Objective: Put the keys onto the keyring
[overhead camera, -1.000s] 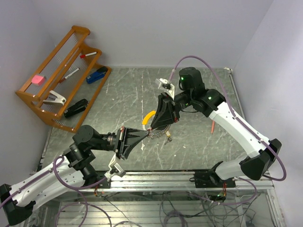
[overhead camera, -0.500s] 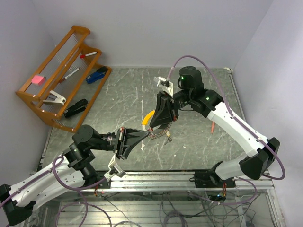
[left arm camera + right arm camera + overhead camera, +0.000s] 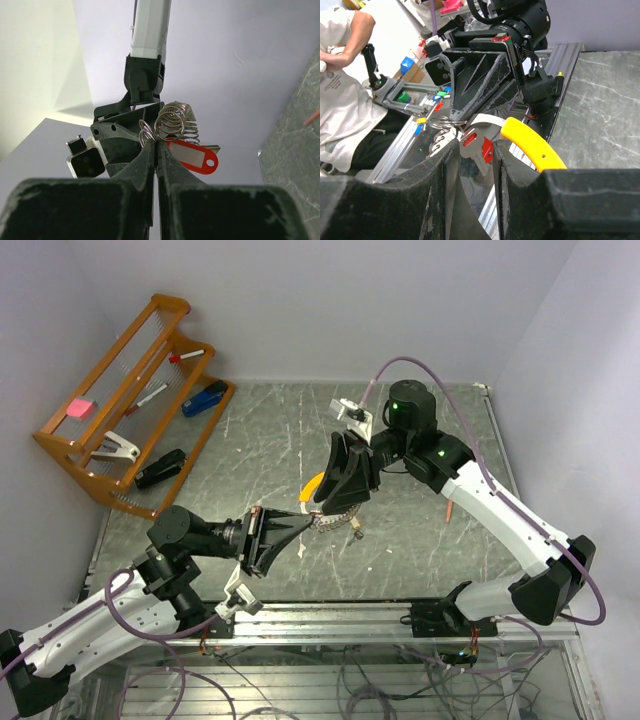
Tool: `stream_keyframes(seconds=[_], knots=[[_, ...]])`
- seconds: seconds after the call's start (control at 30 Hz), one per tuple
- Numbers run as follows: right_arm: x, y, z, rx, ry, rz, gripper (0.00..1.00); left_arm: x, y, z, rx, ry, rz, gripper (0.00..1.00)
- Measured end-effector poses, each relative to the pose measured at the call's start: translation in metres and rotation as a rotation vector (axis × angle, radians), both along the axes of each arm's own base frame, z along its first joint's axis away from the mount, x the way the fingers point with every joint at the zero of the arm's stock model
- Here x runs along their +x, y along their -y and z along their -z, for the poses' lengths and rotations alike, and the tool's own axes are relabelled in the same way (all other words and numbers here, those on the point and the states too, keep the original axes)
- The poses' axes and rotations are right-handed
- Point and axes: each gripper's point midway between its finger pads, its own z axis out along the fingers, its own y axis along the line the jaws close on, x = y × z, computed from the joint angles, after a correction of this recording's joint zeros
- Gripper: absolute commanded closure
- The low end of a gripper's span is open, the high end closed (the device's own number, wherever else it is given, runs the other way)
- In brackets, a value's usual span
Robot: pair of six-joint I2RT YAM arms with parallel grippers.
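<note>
The keyring (image 3: 328, 521), a coiled silvery ring with a curved yellow tag (image 3: 313, 485), hangs in the air between my two grippers. My left gripper (image 3: 304, 522) is shut on the ring's wire loops (image 3: 159, 136). The coil (image 3: 176, 120) and a red label tag (image 3: 193, 156) show just beyond its tips. My right gripper (image 3: 322, 506) meets it from the far side. In the right wrist view my right gripper (image 3: 472, 152) is closing on the red-headed key (image 3: 479, 146), right beside the ring loops (image 3: 445, 122) and the yellow tag (image 3: 532, 145). A small brass piece (image 3: 355, 530) sits by the ring; I cannot tell if it hangs from it.
A wooden rack (image 3: 70, 455) at the back left holds a blue stapler (image 3: 205, 398), a black stapler (image 3: 160, 468), markers and a pink block. A thin red stick (image 3: 452, 508) lies on the table under the right arm. A seated person (image 3: 345, 100) shows beyond the table's near edge.
The right wrist has turned and shifted slightly over the ring. The left gripper has stayed shut on the ring with almost no movement.
</note>
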Motion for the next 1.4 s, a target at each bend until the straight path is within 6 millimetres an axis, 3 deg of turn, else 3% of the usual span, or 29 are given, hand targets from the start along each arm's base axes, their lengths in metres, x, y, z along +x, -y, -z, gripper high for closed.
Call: stream_keyframes(seconds=[0.3, 0.73, 1.1, 1.2, 1.4], knots=[[0.0, -0.001, -0.008, 0.026, 0.001, -0.017, 0.76, 0.0, 0.0, -0.005, -0.017, -0.025, 0.009, 0.93], [0.0, -0.002, -0.006, 0.02, -0.034, -0.022, 0.73, 0.002, 0.001, -0.004, -0.016, -0.029, 0.002, 0.93], [-0.005, 0.001, -0.014, 0.013, -0.063, -0.03, 0.95, 0.006, 0.005, 0.002, 0.002, -0.036, 0.0, 0.93], [-0.006, 0.001, -0.014, 0.009, -0.071, -0.033, 0.93, 0.007, 0.007, 0.004, 0.008, -0.038, -0.001, 0.93], [-0.006, 0.001, -0.01, 0.001, -0.08, -0.032, 0.75, 0.006, 0.007, 0.004, 0.007, -0.037, -0.001, 0.93]])
